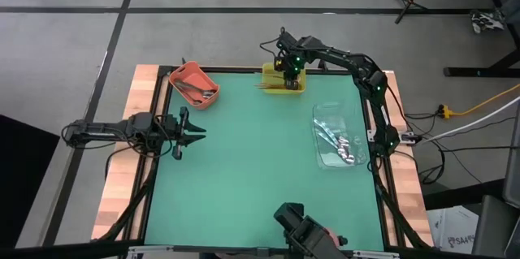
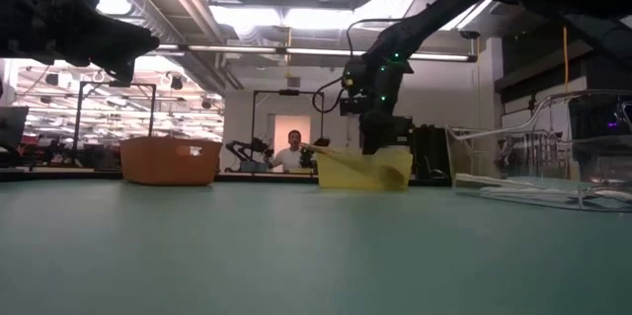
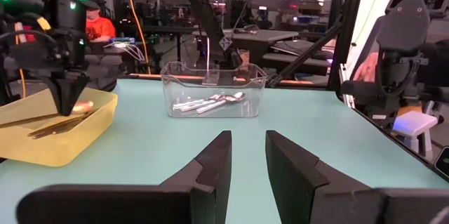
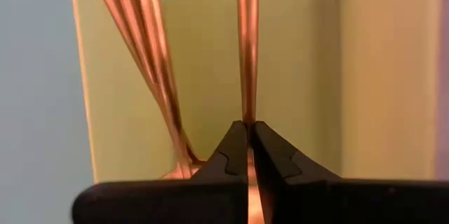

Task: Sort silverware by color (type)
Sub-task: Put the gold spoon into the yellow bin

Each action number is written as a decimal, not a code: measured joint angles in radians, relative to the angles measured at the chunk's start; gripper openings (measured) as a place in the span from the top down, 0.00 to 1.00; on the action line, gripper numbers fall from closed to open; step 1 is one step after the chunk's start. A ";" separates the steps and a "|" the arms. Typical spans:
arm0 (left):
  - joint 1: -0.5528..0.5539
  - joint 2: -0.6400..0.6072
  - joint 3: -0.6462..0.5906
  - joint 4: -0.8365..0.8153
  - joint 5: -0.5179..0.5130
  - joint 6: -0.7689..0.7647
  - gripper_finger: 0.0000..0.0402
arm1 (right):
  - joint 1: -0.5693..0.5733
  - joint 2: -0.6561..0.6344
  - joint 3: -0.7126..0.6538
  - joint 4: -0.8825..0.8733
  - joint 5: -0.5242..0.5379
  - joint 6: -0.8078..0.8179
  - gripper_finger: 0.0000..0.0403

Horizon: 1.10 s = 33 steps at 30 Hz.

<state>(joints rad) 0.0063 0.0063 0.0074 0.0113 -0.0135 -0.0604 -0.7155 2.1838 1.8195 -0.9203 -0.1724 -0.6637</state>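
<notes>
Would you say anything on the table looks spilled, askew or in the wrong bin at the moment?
Nothing stands out. Copper spoons lie in the yellow bin, silver ones in the clear bin, darker ones in the orange bin. The right gripper pinches a copper spoon over the yellow bin.

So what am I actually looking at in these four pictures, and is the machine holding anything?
It is a robot with two dark arms at a green table, each ending in a two-finger gripper. One picture looks straight down, one looks level across the tabletop, and two come from cameras on the wrists. Three bins stand on the table: an orange bin with dark spoons, a yellow bin with copper spoons, and a clear bin with silver spoons. The right gripper is down in the yellow bin, pinched shut on a copper spoon. The left gripper waits open at the table's left side, holding nothing.
</notes>
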 joint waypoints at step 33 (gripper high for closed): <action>0.000 0.000 0.000 0.000 0.000 0.000 0.79 | 0.002 0.000 -0.023 0.007 0.078 0.003 0.94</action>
<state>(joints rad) 0.0063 0.0063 0.0074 0.0115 -0.0135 -0.0603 -0.7139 2.1838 1.7962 -0.9137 -0.0940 -0.6605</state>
